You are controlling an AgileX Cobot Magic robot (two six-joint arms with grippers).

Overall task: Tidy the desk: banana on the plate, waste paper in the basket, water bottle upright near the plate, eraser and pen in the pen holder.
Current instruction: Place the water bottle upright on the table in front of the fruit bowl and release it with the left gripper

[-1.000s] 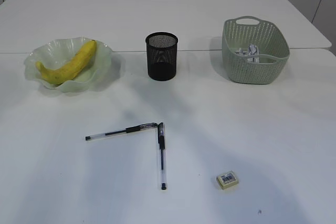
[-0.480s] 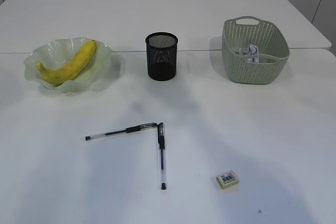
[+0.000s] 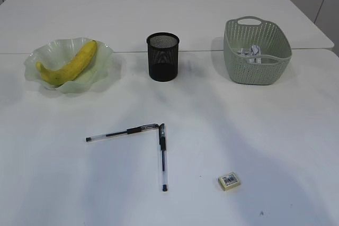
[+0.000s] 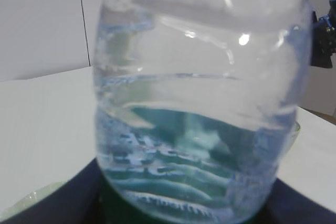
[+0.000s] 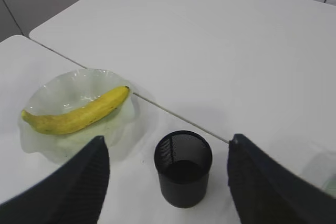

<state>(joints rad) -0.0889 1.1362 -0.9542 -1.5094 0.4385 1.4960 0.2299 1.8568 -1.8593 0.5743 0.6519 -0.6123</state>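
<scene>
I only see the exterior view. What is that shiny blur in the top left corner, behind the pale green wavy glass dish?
Observer: A clear plastic water bottle with a green label. In the left wrist view it fills the frame, between the dark fingers of the left gripper.
Operator: And the other arm?
Observer: The right gripper hangs open above the black mesh cylindrical cup, with nothing between its fingers.
Operator: Anything in that cup?
Observer: No, its bottom shows bare.

The white desk [image 3: 254, 130] carries the plate [image 3: 39, 56], pen holder [image 3: 163, 56] and basket [image 3: 257, 59]. 2 pens [image 3: 123, 132] and the eraser [image 3: 229, 181] lie nearer the front.
</scene>
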